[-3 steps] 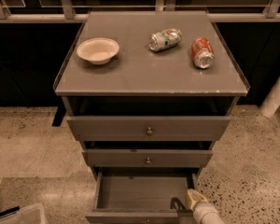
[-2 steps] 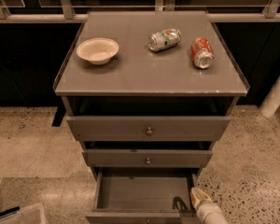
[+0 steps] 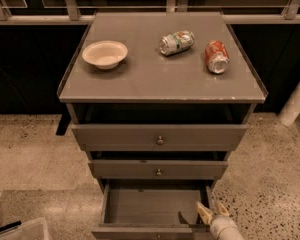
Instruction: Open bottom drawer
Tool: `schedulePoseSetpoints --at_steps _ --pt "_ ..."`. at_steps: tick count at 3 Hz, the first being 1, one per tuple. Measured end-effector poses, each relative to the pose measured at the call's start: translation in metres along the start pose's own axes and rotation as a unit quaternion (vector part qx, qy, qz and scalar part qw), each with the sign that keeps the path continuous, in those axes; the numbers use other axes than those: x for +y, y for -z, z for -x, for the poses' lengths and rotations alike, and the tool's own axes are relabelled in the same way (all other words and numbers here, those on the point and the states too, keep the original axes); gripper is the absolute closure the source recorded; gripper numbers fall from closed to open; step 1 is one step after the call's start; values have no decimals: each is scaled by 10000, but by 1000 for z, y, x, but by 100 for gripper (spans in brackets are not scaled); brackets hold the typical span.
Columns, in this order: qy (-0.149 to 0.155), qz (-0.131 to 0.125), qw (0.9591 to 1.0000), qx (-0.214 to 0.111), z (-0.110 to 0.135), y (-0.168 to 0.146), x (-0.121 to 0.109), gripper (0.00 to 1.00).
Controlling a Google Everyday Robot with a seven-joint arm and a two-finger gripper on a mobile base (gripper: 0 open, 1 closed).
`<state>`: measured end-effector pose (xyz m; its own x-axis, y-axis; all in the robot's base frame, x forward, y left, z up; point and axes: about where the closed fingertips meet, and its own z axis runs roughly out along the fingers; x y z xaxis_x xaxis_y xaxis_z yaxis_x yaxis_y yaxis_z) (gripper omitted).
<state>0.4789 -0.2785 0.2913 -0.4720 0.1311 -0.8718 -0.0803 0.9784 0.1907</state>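
Can't read the words on the cans: green-white can [image 3: 176, 42] & red can [image 3: 216, 56] lie on the counter [image 3: 160, 79] near a white bowl [image 3: 105, 54]. Bottom drawer [image 3: 150, 206] is pulled out, its front cut off at the bottom of view. Speckled floor [image 3: 40, 154] lies on both sides. End effector [image 3: 213, 213] is at the drawer's front-right corner — fingers apart, holding nothing.

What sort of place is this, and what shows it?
Probably an office or lab: speckled terrazzo floor, glazed railing behind, a grey drawer cabinet. The end effector hangs over the open bottom drawer, front right.
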Motion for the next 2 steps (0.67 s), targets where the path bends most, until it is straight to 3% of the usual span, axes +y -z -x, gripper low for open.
schedulePoseSetpoints --at_steps 1,2 --pt "0 0 10000 0 0 0 0 0" --pt "0 0 10000 0 0 0 0 0"
